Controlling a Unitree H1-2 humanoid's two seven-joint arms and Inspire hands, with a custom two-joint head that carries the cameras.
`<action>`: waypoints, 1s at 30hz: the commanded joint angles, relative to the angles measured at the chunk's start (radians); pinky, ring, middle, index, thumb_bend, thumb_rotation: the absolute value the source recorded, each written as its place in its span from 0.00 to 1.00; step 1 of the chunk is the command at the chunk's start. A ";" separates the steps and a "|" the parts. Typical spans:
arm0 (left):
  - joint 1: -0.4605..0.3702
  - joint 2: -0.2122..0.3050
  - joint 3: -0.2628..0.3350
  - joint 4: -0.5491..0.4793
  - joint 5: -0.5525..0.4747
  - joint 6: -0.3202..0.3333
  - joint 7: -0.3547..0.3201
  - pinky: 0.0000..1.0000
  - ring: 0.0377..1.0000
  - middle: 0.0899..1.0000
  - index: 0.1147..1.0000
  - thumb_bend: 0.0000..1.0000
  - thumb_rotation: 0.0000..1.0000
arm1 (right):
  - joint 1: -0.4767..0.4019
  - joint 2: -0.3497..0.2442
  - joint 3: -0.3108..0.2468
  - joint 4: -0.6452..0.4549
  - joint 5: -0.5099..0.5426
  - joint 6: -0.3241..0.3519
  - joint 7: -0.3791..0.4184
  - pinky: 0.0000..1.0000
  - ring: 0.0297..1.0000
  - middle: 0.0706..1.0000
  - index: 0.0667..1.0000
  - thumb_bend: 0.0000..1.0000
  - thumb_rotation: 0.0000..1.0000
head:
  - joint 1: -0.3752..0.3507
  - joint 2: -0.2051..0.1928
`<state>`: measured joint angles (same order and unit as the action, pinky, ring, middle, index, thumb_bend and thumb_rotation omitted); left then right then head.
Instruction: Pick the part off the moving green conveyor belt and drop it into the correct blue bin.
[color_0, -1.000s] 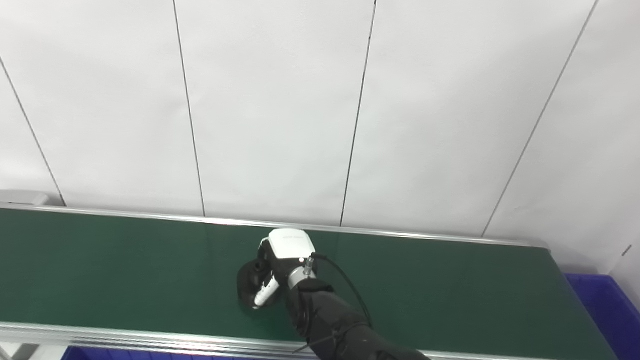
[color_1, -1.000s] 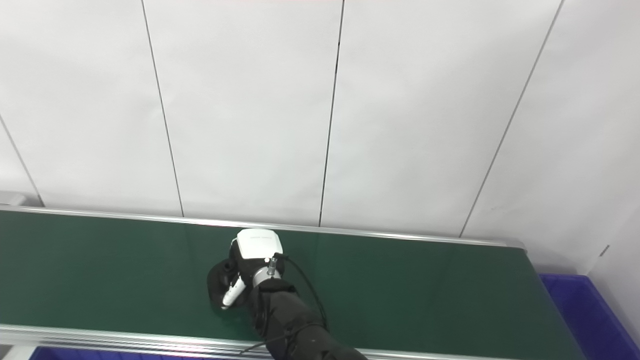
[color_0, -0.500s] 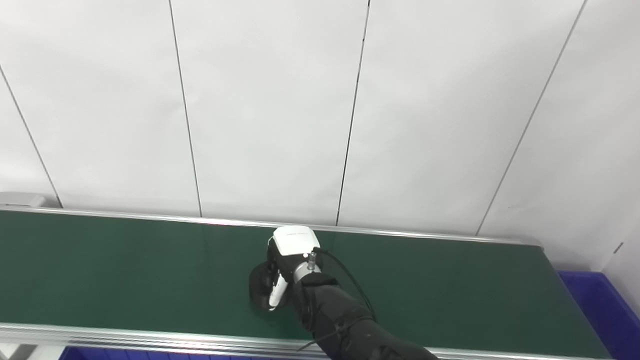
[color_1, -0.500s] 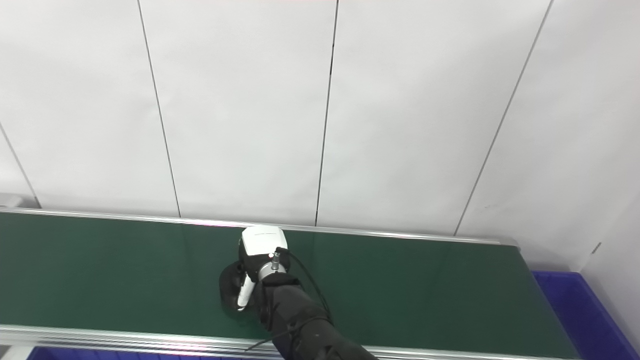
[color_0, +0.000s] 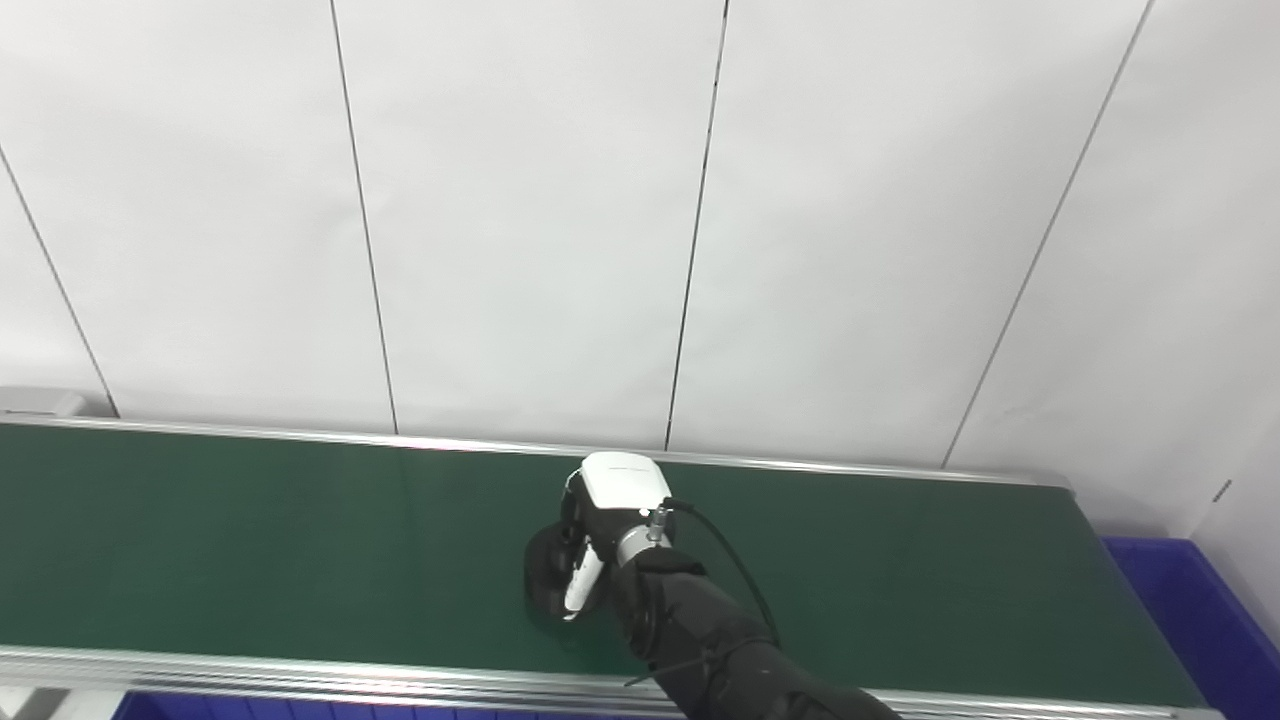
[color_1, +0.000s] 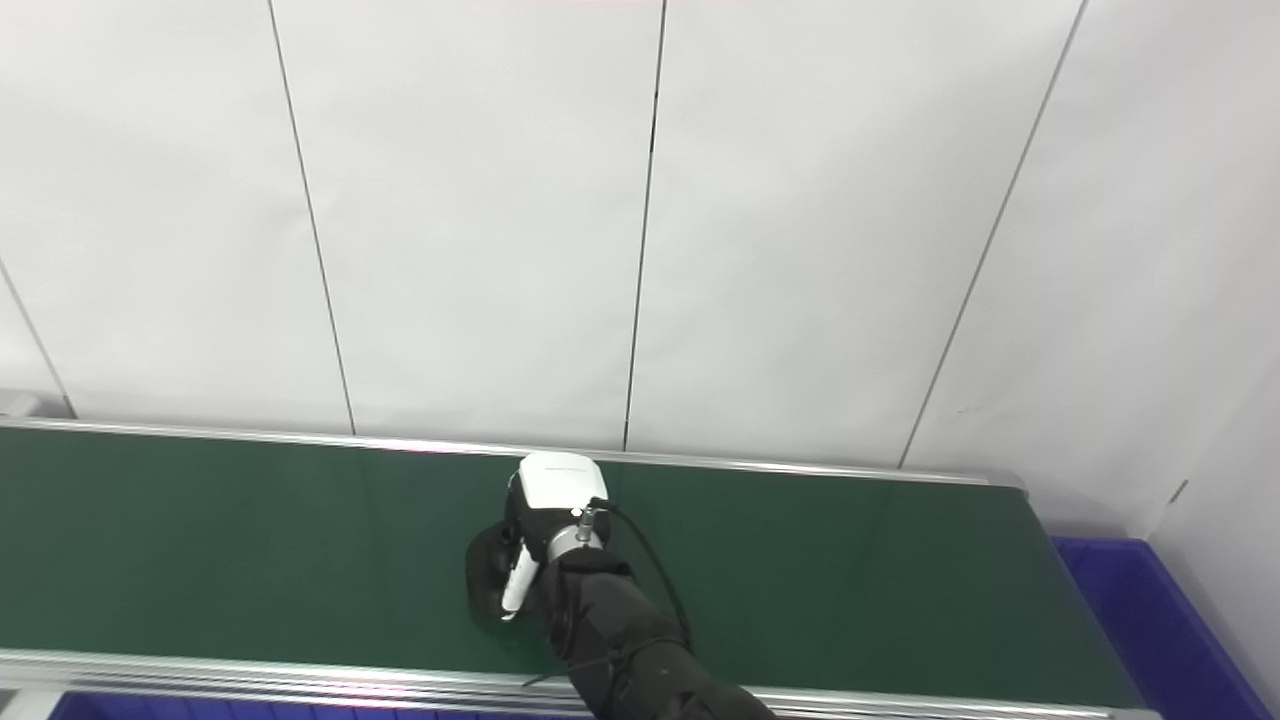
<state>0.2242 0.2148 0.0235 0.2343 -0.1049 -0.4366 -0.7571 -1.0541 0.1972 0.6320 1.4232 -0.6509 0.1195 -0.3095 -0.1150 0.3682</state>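
A black round part (color_0: 543, 585) lies low on the green conveyor belt (color_0: 250, 540), near its front rail. My right hand (color_0: 600, 530), with a white back, reaches in from the bottom edge. Its fingers are curled over the part and its white thumb (color_0: 580, 592) presses on the part's right side. The hand hides much of the part, and I cannot tell whether the part is lifted off the belt. The same grasp shows in the right eye view (color_1: 545, 520). My left hand is not in view.
A blue bin (color_0: 1195, 610) stands past the belt's right end. Another blue bin's edge (color_0: 300, 708) shows below the front rail (color_0: 300, 675). A white panelled wall (color_0: 640, 200) rises behind the belt's far rail.
The camera has panned a little to the right. My right hand and the black part under it have moved together to the right along the belt.
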 joint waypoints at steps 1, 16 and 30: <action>-0.030 -0.005 0.004 0.003 -0.007 -0.033 -0.005 0.88 0.93 0.94 0.90 0.51 0.72 | 0.028 0.013 -0.007 0.008 0.012 -0.044 0.016 0.32 0.41 0.42 0.47 0.53 0.00 | -0.007 -0.006; -0.111 -0.027 -0.013 0.074 0.005 -0.033 -0.018 0.87 0.93 0.94 0.90 0.51 0.72 | -0.028 -0.104 -0.025 -0.097 0.019 -0.108 0.000 0.34 0.42 0.45 0.45 0.53 0.00 | -0.075 -0.021; -0.181 -0.059 -0.010 0.141 0.008 -0.033 -0.036 0.87 0.94 0.94 0.90 0.52 0.72 | 0.199 -0.349 -0.055 -0.839 -0.079 0.107 0.284 0.34 0.41 0.40 0.49 0.53 0.00 | -0.128 0.004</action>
<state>0.0625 0.1574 0.0137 0.3799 -0.0839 -0.4366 -0.7858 -0.8331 -0.1372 0.5958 0.6347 -0.7177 0.1901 -0.0460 -0.2424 0.3697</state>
